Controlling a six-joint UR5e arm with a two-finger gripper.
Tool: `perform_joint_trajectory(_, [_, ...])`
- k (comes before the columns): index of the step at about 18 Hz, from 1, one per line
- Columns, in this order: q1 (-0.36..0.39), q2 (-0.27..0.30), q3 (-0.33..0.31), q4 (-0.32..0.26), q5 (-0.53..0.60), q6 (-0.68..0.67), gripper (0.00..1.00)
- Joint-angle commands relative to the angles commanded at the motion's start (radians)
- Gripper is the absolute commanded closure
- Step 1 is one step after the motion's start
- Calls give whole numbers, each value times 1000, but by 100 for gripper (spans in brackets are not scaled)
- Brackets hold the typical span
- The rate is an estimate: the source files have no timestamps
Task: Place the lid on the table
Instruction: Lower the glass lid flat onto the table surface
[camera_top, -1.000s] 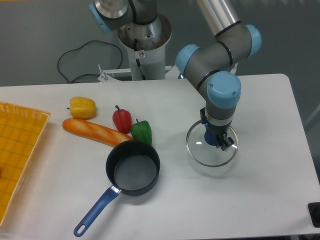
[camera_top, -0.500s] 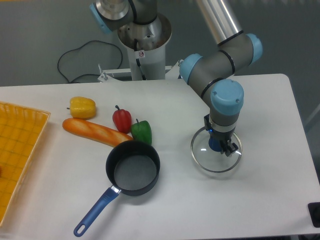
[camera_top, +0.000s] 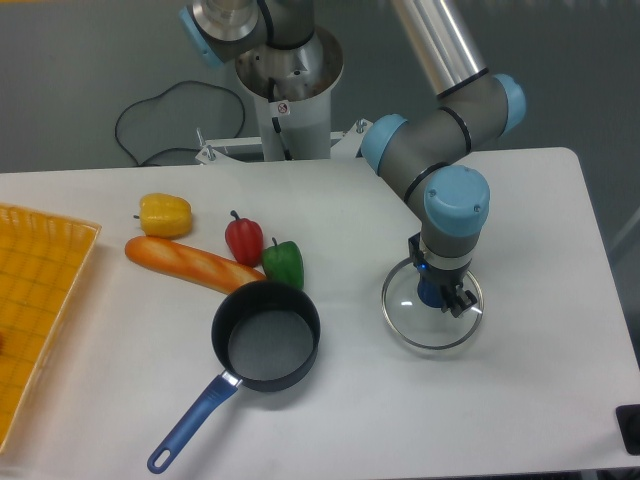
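The lid (camera_top: 408, 312), a clear glass disc with a thin metal rim, sits low over the white table (camera_top: 520, 230) at its right centre; I cannot tell whether it touches the top. My gripper (camera_top: 436, 294) points straight down over the lid's middle and is shut on its dark blue knob, which shows plainly between the fingers. The arm's grey wrist with its blue cap hides the back part of the lid.
A dark pan (camera_top: 265, 335) with a blue handle stands left of the lid. Behind it lie a green pepper (camera_top: 284, 263), a red pepper (camera_top: 243, 238), a long orange bread roll (camera_top: 190, 262) and a yellow pepper (camera_top: 165, 213). A yellow-orange gridded tray (camera_top: 35, 300) fills the left edge.
Over the last second my gripper carried the lid a little to the right and slightly toward the front. In the last half second it barely moved.
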Motion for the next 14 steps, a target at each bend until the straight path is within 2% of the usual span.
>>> perform_joint_trajectory(14, [-3,-17,2,-2,0,0,47])
